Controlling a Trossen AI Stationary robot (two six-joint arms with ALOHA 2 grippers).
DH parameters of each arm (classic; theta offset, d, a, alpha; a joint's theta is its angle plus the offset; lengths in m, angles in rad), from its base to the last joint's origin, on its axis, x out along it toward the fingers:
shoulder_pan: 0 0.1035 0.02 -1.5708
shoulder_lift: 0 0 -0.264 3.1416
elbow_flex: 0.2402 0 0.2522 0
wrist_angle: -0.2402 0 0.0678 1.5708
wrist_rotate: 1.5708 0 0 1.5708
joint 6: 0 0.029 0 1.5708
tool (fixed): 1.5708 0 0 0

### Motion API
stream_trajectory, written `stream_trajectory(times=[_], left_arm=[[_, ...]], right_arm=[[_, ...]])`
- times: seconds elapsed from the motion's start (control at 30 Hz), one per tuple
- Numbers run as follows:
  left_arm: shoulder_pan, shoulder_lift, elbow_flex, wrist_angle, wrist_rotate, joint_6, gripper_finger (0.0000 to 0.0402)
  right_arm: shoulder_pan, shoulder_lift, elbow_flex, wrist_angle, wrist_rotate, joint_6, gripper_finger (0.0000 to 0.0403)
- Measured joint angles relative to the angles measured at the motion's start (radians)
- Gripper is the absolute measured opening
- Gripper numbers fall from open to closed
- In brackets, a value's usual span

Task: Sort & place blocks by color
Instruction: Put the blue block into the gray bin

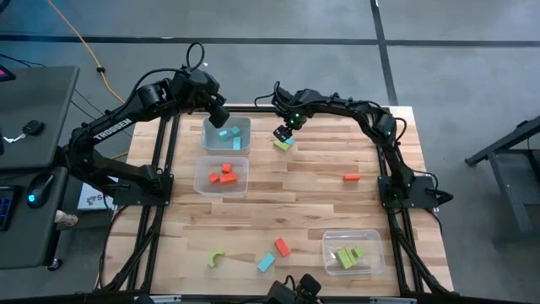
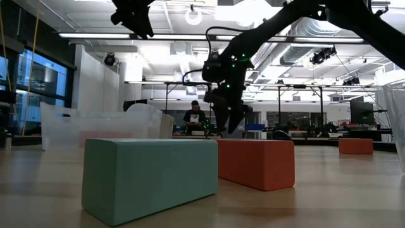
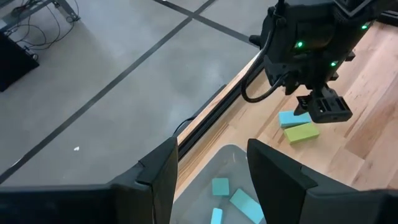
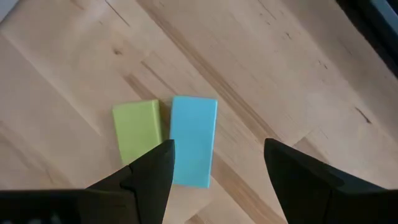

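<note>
The right gripper (image 1: 284,133) hangs open and empty above a blue block (image 4: 193,140) touching a green block (image 4: 137,130) (side by side); the left gripper (image 1: 221,117), open and empty too, hovers over the bin (image 1: 245,127).

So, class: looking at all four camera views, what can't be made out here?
- High view: the blue block beside the green block is mostly hidden under the right gripper.
- Low view: the big blue block up close blocks the table behind; the clear plastic bins look hazy.
- Left wrist view: the blue-block bin is cut off by the edge.
</note>
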Motion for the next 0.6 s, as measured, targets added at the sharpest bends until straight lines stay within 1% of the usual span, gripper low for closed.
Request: stream_trajectory(times=[0.1,0.23,0.6], left_arm=[[0.0,0.0,0.0,0.0,0.0,0.0,0.0167],[0.0,0.0,0.0,0.0,0.0,-0.001,0.0167],[0.0,0.002,-0.001,0.0,0.001,-0.015,0.0167]], right_arm=[[0.003,0.0,0.0,0.003,-0.006,-0.011,0.0238],[0.003,0.001,0.0,0.004,-0.055,-0.027,0.0238],[0.014,0.034,-0.004,0.028,-0.066,-0.032,0.0238]])
